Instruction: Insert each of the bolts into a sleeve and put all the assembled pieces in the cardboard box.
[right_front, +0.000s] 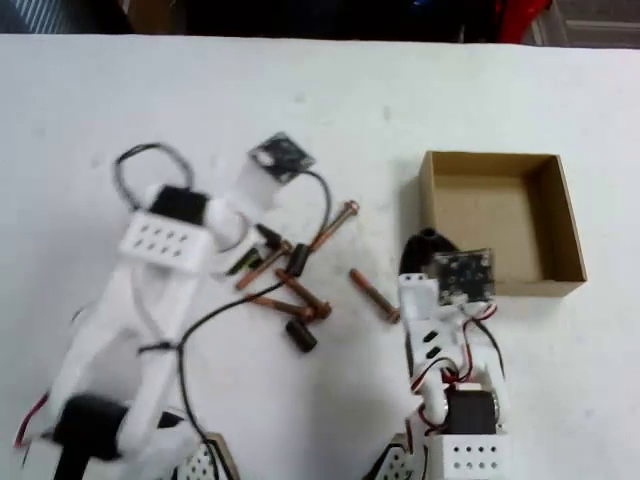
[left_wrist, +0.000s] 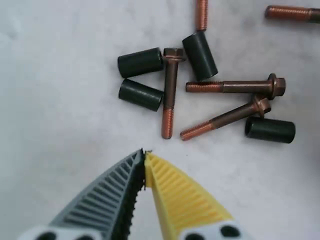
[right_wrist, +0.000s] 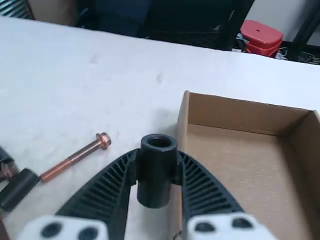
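Cardboard box (right_front: 500, 225), toward the tabletop's right edge, lies empty — nothing assembled yet. Right gripper (right_wrist: 156, 156) clamps one black sleeve (right_wrist: 155, 187) upright beside it; left gripper (left_wrist: 144, 156), closed on nothing, hangs over loose bolts (left_wrist: 232, 86) and sleeves (left_wrist: 141, 62) mid-tabletop.

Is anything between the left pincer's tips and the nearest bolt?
Nothing: in the left wrist view a bare stretch of table runs from the shut left pincer to the nearest bolt.

bolts (left_wrist: 170, 92): coppery metal | sleeve (right_wrist: 157, 170): matt black plastic | cardboard box (right_wrist: 240, 117): matt paperboard | table (right_wrist: 100, 75): matt white
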